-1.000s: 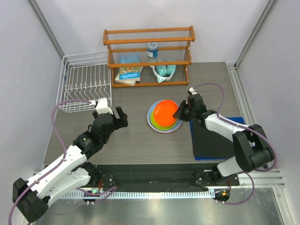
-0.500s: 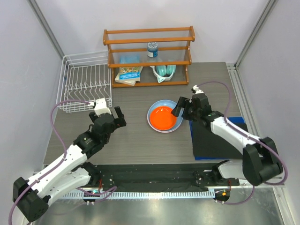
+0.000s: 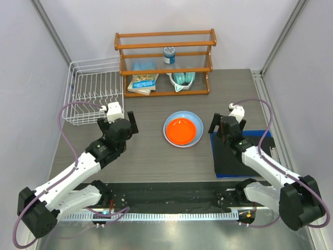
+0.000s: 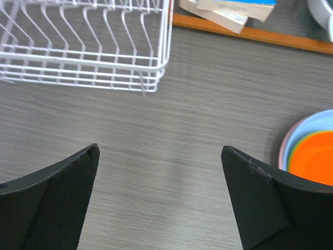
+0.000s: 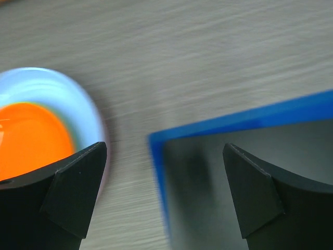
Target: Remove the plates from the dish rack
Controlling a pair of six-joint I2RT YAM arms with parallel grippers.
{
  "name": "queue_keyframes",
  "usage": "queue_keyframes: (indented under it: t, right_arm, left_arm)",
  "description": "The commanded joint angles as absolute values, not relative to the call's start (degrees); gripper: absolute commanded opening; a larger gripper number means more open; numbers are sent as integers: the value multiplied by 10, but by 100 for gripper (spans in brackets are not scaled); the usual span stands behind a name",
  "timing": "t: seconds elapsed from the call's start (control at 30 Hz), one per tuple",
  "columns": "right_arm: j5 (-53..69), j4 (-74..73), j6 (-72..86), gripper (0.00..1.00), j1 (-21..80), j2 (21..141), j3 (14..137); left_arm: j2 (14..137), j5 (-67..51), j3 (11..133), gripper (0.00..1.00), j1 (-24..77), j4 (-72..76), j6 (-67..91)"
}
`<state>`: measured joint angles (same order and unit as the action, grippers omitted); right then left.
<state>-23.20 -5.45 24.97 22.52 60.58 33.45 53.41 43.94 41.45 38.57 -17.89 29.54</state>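
Right gripper (image 3: pixel 218 126) has backed off the plates (image 3: pixel 182 129) and now hangs over the blue-edged mat (image 3: pixel 229 164), jaws wide and empty. Left gripper (image 3: pixel 118 121) is also spread and holds nothing, near the dish rack (image 3: pixel 93 99), which looks emptied. Plates sit stacked mid-table, orange on top. They're likely light, stiff, slick plastic; if you regrip, pinch a rim.
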Motion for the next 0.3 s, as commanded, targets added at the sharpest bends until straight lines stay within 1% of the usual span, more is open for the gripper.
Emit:
queue_keyframes:
  t: [0.0,0.03,0.1,0.2,0.27]
  right_arm:
    - [-407,58,182,100,241,589,260]
    - [-430,109,171,100,246,586,244]
    - [-475,93,164,100,254,567,236]
    - [-486,146,142,100,257,538,205]
    - [-494,141,142,100,257,525,195]
  left_arm:
    - [538,516,429,99,385,-116,229]
    - [539,523,426,100,384,-99,215]
    - [542,524,414,99,385,-77,206]
    - [546,494,403,99,385,-47,182]
    - [548,484,403,99,385,-48,198]
